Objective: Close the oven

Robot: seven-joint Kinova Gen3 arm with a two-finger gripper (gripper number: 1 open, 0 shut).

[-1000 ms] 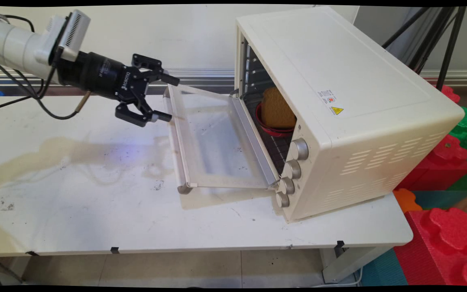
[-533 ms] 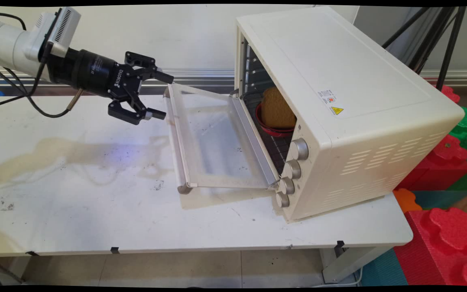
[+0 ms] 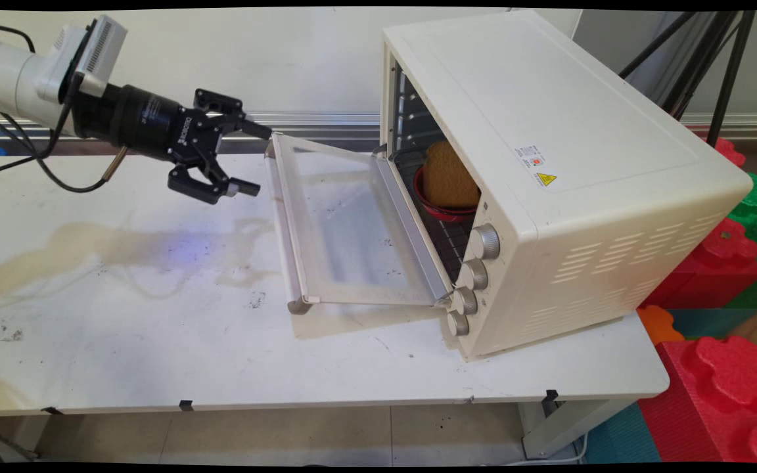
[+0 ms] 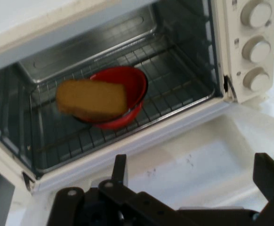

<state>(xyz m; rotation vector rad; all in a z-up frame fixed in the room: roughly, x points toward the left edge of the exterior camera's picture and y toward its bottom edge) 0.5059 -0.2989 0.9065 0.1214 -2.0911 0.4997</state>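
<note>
A: Where is the gripper?
B: Beside the far end of the lowered oven door, fingers spread, holding nothing.
A: And inside the oven?
B: A bread slice lies in a red bowl on the wire rack.

Main view: red bowl mostly hidden behind bread slice and oven front frame; only its lower rim shows. Warning label print too small to read. Hand view: gripper linkage cut by bottom edge; fourth knob column end cropped at top.
</note>
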